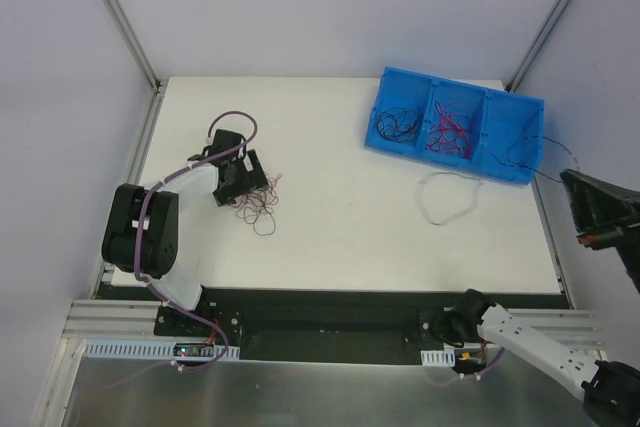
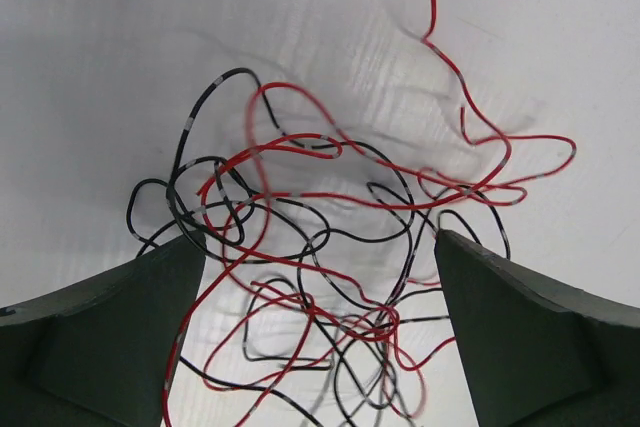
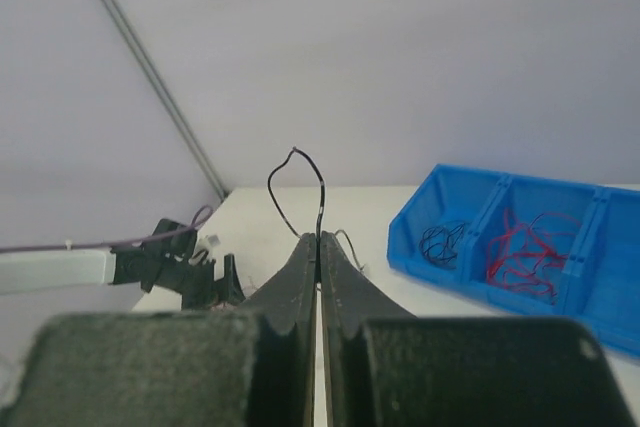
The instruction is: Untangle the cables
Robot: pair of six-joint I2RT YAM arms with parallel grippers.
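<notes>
Left dark tool (image 2: 320, 239) gaping over tangle of hair-thin red and black wires (image 2: 370, 325); right tool (image 3: 318, 237) pinching single black wire (image 3: 321, 192). Best: close on one outlying loop.

A white tabletop (image 1: 340, 207) fills the middle of the overhead view, enclosed by pale grey walls. Two slanted metal posts, one on the left (image 1: 120, 17) and one on the right (image 1: 550, 17), rise from its far corners. A blue bin (image 1: 505, 122) with three compartments side by side sits at the far right of the tabletop, slightly skewed. A black strip (image 1: 330, 322) borders the near edge, with a brushed metal sheet (image 1: 330, 397) below it.
</notes>
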